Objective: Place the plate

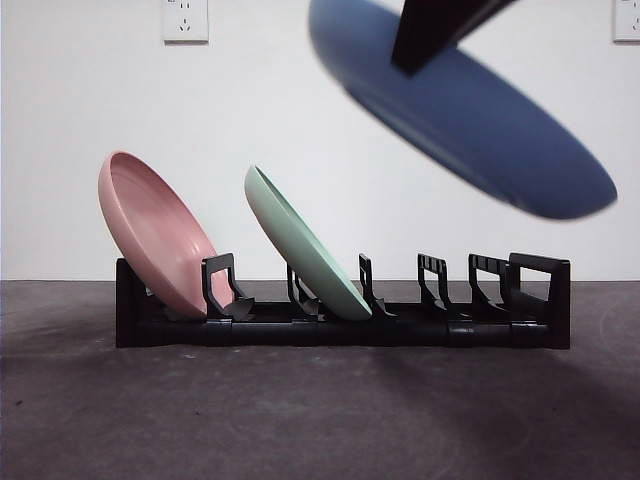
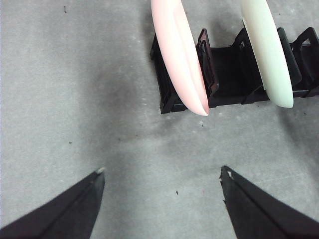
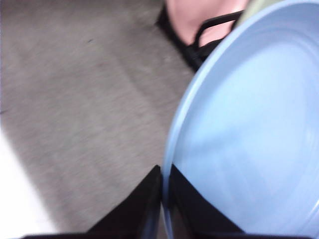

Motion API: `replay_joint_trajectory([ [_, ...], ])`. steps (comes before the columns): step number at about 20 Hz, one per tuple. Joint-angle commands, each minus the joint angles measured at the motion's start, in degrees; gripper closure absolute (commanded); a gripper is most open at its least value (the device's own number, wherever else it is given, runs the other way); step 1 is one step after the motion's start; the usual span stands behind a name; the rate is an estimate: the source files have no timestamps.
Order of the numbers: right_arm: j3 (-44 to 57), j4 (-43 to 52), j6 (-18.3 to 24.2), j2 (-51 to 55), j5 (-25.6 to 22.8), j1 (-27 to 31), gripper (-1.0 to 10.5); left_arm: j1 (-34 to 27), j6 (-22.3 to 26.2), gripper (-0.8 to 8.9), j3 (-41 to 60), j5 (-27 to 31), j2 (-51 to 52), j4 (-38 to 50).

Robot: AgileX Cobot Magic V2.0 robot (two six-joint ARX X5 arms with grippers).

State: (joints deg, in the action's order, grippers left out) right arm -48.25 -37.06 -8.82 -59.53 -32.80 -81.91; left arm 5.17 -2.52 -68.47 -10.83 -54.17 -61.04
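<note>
A blue plate (image 1: 470,115) hangs tilted in the air above the right half of the black dish rack (image 1: 340,325). My right gripper (image 1: 430,35) is shut on the plate's rim and comes in from the top edge. In the right wrist view the blue plate (image 3: 249,134) fills most of the right half of the frame, with the right gripper (image 3: 164,184) pinching its edge. My left gripper (image 2: 162,174) is open over bare table, short of the rack's (image 2: 229,74) end, holding nothing.
A pink plate (image 1: 155,235) leans in the rack's leftmost slot and a pale green plate (image 1: 305,245) leans two slots to its right. The slots further right (image 1: 480,290) hold nothing. A white wall with sockets (image 1: 185,20) stands behind.
</note>
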Motion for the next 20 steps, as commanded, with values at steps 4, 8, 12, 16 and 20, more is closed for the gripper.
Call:
replay_joint_trajectory([
  [4,-0.48,0.87,-3.15,-7.58,2.86,-4.66,9.4,0.15,-0.04,4.39,-1.55,-0.22,-0.48,0.66],
  [8,-0.48,1.51,-0.77,-15.23,7.17,-4.59,9.4,0.15,-0.04,4.39,-1.55,-0.22,-0.48,0.63],
  [12,-0.48,5.70,4.74,-20.31,7.82,-2.71,9.4,0.15,-0.04,4.39,-1.55,-0.22,-0.48,0.66],
  [16,-0.50,11.26,9.53,-24.37,9.35,1.62,9.4,0.15,-0.04,4.39,-1.55,-0.22,-0.48,0.63],
  [20,-0.50,14.45,12.96,-27.06,12.72,5.73,9.4,0.15,-0.04,4.39,-1.55,-0.22,-0.48,0.63],
])
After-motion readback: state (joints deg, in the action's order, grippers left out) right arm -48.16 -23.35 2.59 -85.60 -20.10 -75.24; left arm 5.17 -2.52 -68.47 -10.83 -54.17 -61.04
